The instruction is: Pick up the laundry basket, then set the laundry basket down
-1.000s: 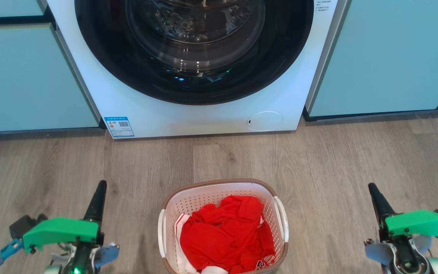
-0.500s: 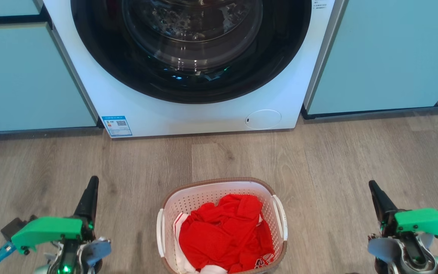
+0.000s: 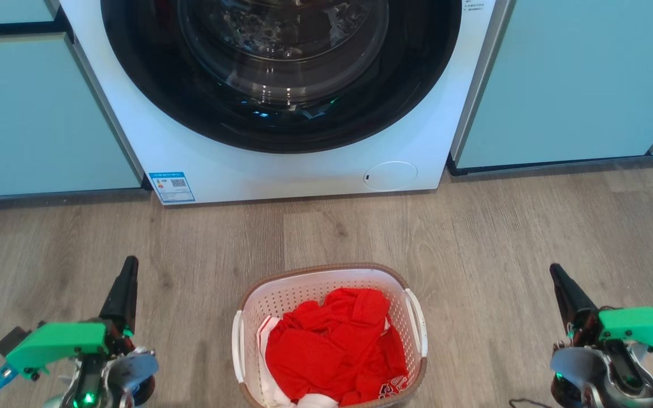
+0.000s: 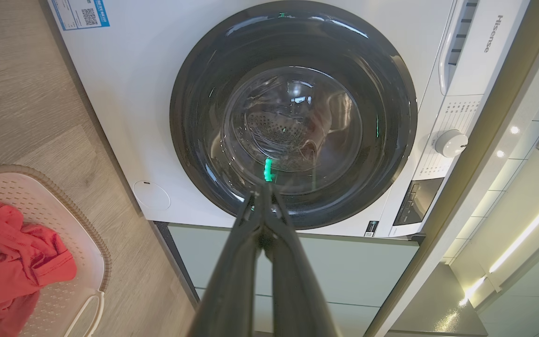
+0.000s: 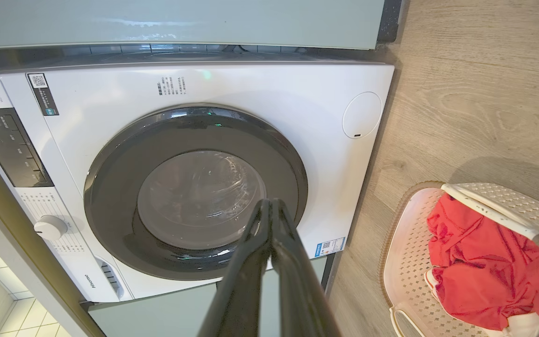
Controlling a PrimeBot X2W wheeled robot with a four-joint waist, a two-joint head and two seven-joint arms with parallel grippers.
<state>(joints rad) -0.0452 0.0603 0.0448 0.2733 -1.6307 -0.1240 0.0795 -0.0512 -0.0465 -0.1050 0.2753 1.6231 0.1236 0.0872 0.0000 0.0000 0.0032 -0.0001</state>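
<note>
Plastic, white and pierced with rows of small round holes, forms the walls of the laundry basket [image 3: 304,294]. We see it standing on the grey wood-grain floor [image 3: 502,238] at six o'clock in the head view. It is a rounded rectangle with a brown, woven-looking rim and slim white loop handles [image 3: 417,323], one on each short side. Inside lies a crumpled red garment [image 3: 332,351] of fine mesh-like fabric, with a scrap of white cloth [image 3: 315,401] showing beneath it at the near edge. Our left gripper [image 3: 129,269] is at eight o'clock and our right gripper [image 3: 557,275] at four o'clock, each well apart from the basket and touching nothing. Both are pairs of long, dark, tapering fingers. In each wrist view the two fingers meet at their tips with nothing between them, so both pincers are closed and empty. A bright green plastic bracket [image 3: 54,343] with angular edges sits behind each one. At twelve o'clock stands the washing machine [image 3: 281,175], its front smooth and glossy white. Its round door [image 3: 190,113] is a wide black ring around a bulging bowl of clear glass. A shallow round cover [image 3: 390,175] marks the front at its lower right, and a small blue-and-white label [image 3: 172,187] sits at its lower left. Flat, matte, pale teal cabinet panels [image 3: 32,113] flank the machine at ten and two o'clock.
</note>
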